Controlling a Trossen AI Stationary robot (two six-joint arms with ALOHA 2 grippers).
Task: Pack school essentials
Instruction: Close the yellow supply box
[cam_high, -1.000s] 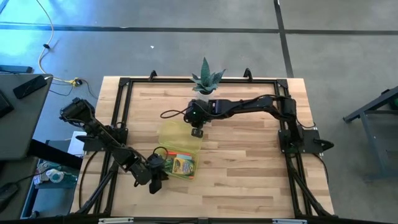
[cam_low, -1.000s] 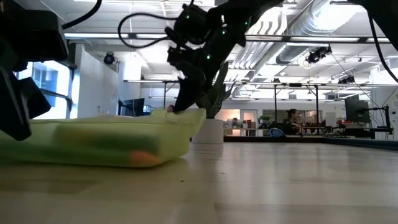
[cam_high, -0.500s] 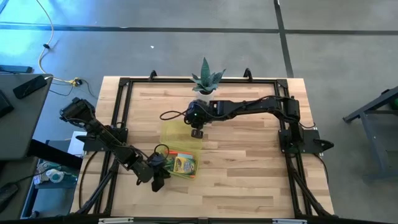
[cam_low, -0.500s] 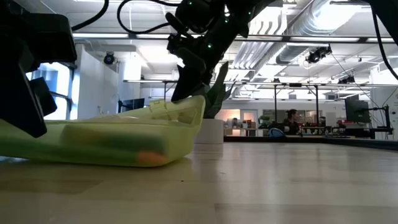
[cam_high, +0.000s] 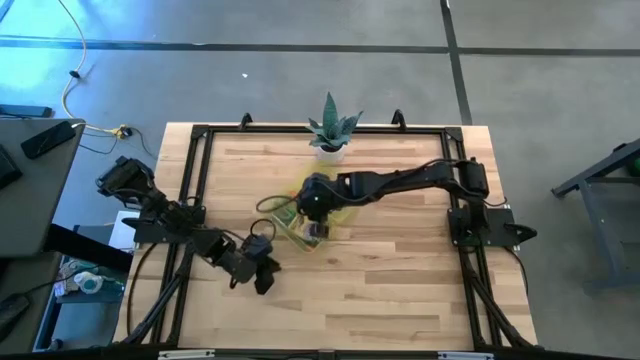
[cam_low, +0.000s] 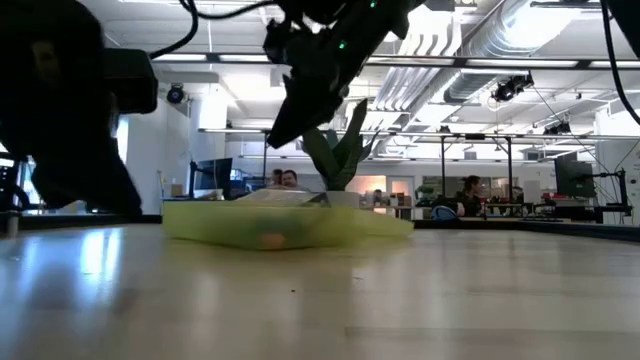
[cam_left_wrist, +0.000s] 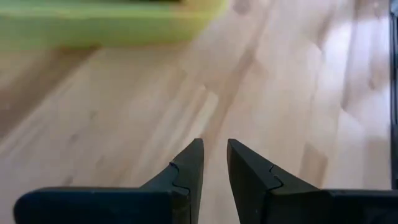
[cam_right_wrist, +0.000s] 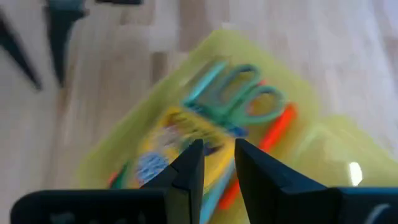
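1. We see the case (cam_high: 312, 222) lying flat mid-table, just in front of the plant (cam_high: 330, 128), with its long axis running diagonally across the boards.
2. Inside we can make out the scissors (cam_right_wrist: 233, 99), handle loops toward one end of the case, lying along its length.
3. The crayon box (cam_right_wrist: 177, 140) sits next to them, and an orange marker (cam_right_wrist: 273, 130) lies alongside, same direction.
4. The case lid looks open, flopped to one side.
5. The right gripper (cam_right_wrist: 213, 158) hangs right over the case, fingers nearly together, pinching nothing.
6. The left gripper (cam_left_wrist: 212, 163) sits low over bare wood near the case, also narrowly parted and empty.
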